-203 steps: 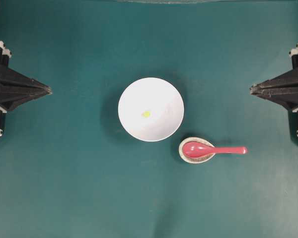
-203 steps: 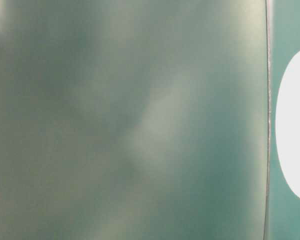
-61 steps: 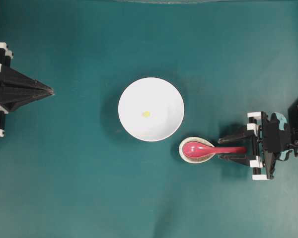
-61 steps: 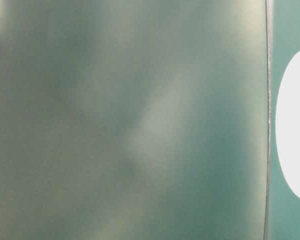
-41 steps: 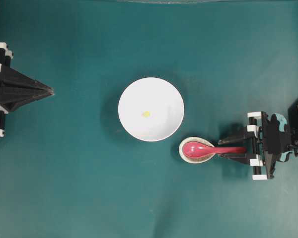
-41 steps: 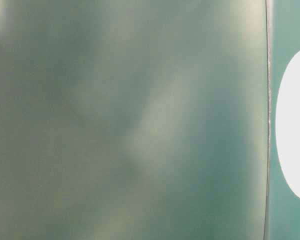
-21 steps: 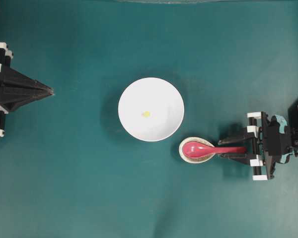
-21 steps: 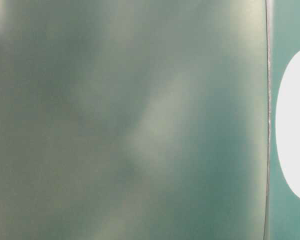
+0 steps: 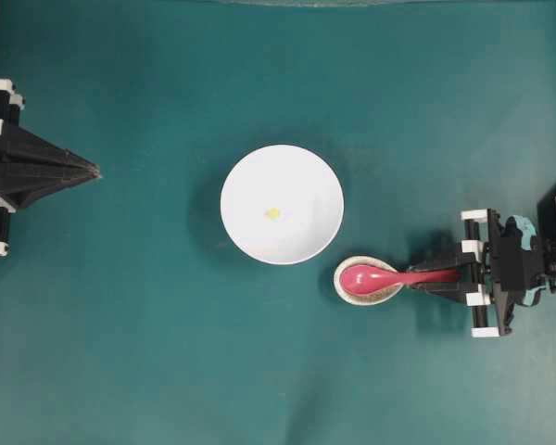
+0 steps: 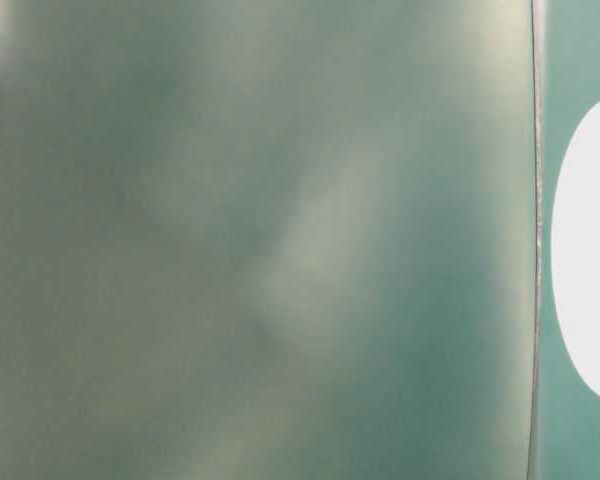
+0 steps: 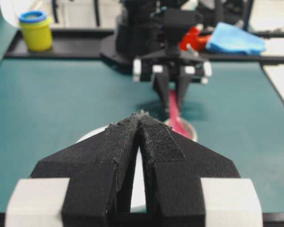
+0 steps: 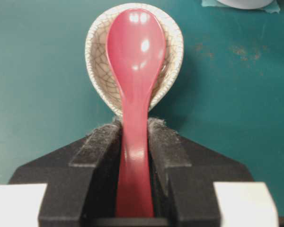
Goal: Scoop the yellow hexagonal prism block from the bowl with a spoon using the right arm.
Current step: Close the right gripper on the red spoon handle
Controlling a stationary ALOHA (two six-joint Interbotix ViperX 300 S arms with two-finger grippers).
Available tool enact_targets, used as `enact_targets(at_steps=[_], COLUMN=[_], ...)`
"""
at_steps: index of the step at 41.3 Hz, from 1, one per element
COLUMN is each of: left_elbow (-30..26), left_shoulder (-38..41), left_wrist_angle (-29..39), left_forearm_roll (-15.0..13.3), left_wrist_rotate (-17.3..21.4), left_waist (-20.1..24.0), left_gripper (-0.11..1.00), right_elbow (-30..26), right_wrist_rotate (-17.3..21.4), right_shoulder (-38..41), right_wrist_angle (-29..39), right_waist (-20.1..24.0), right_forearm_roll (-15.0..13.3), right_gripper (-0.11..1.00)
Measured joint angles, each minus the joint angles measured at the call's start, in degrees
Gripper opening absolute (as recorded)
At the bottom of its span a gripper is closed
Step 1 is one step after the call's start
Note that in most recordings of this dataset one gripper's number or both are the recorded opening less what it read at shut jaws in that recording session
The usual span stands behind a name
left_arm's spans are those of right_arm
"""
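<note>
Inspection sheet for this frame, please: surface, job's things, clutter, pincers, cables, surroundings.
Surface: green mat, no spills seen.
Job's things: yellow block lies inside the white bowl; red spoon rests with its scoop in a small crackled dish.
Clutter: nothing seen.
Pincers: right pincer shut on the spoon's handle; left pincer shut, empty, parked at the edge.
Cables: nothing seen.
Surroundings: yellow cup, blue cloth, something red beyond the mat.
</note>
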Motion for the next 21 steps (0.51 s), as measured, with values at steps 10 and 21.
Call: enact_targets(at_steps=[10,21], left_elbow=[0.0,0.0], left_shoulder=[0.0,0.0], left_wrist_angle=[0.0,0.0], left_forearm_roll=[0.0,0.0], left_wrist_rotate=[0.0,0.0], left_waist=[-0.09,0.0], left_gripper=[0.03,0.03], right_elbow=[-0.09,-0.18], right_wrist_rotate=[0.0,0.09], right_shoulder=[0.09,-0.62], right_wrist_angle=[0.26,0.35], right_waist=[0.0,0.0], right_forearm_roll=[0.0,0.0], right_gripper=[0.25,0.25])
